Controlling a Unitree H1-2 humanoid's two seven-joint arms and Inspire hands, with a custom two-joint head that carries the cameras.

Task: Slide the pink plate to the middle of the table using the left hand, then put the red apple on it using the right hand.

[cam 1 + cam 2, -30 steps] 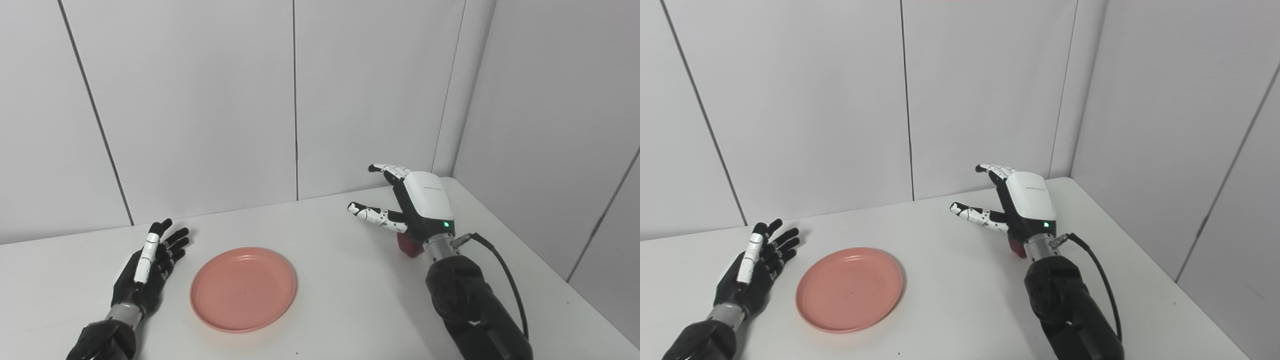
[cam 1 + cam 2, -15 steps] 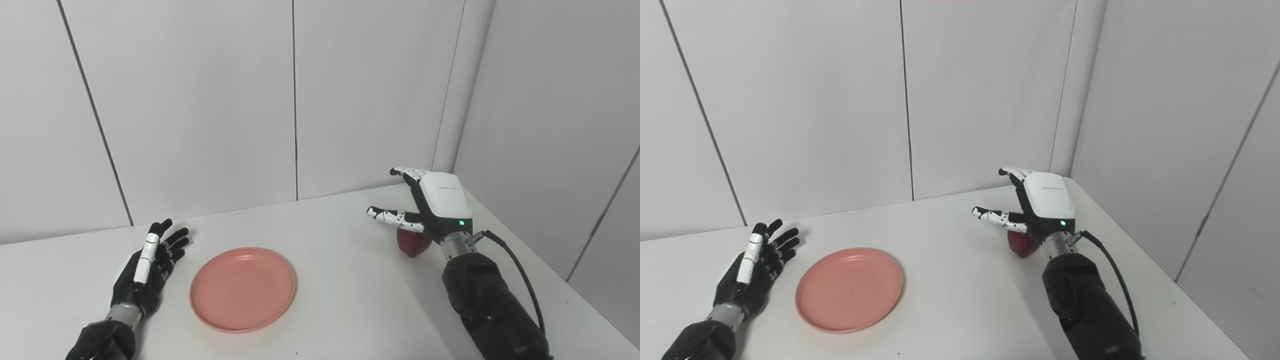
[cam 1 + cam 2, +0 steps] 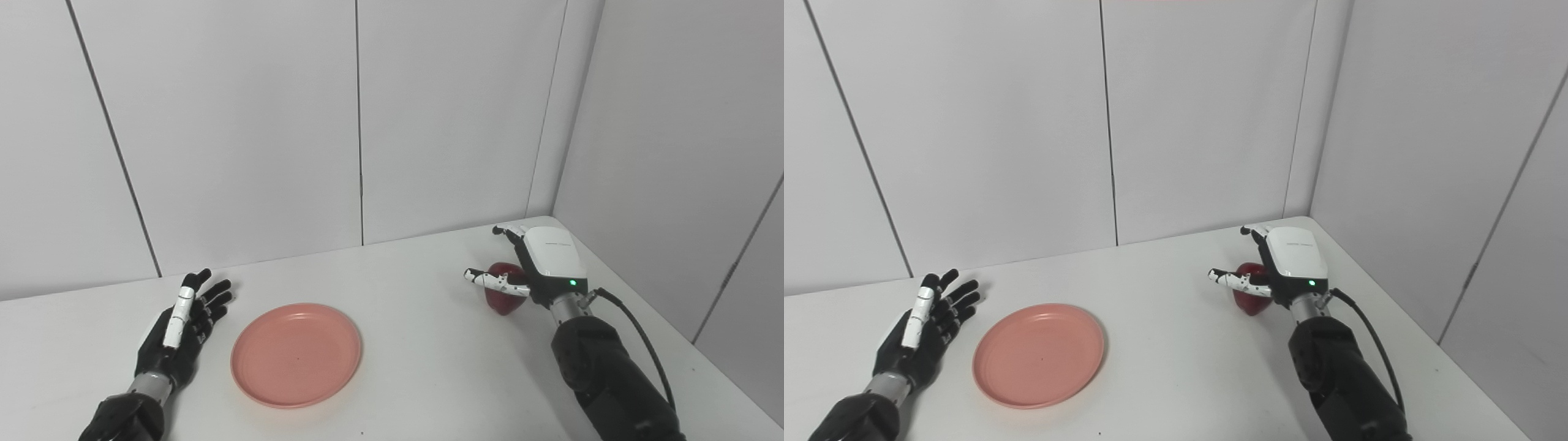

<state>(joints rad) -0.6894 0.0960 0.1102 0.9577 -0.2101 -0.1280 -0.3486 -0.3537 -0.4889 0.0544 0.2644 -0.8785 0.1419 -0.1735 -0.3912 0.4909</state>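
Observation:
The pink plate [image 3: 296, 353] lies flat on the white table [image 3: 416, 367], left of its middle. My left hand [image 3: 184, 324] rests open, fingers spread, just left of the plate and apart from its rim. At the far right the red apple [image 3: 503, 295] sits on the table. My right hand [image 3: 539, 263] is over and around it, open, with the thumb in front of the apple and the fingers arched behind it. The fingers are not closed on the apple. The hand's back hides the apple's right side.
Grey wall panels [image 3: 361, 122] stand along the table's back and right edges, close behind the apple. A black cable [image 3: 637, 331] loops off the right wrist.
My right hand has moved right and down, from above the apple to cupping it; more of the apple shows. The left hand and the plate have stayed put.

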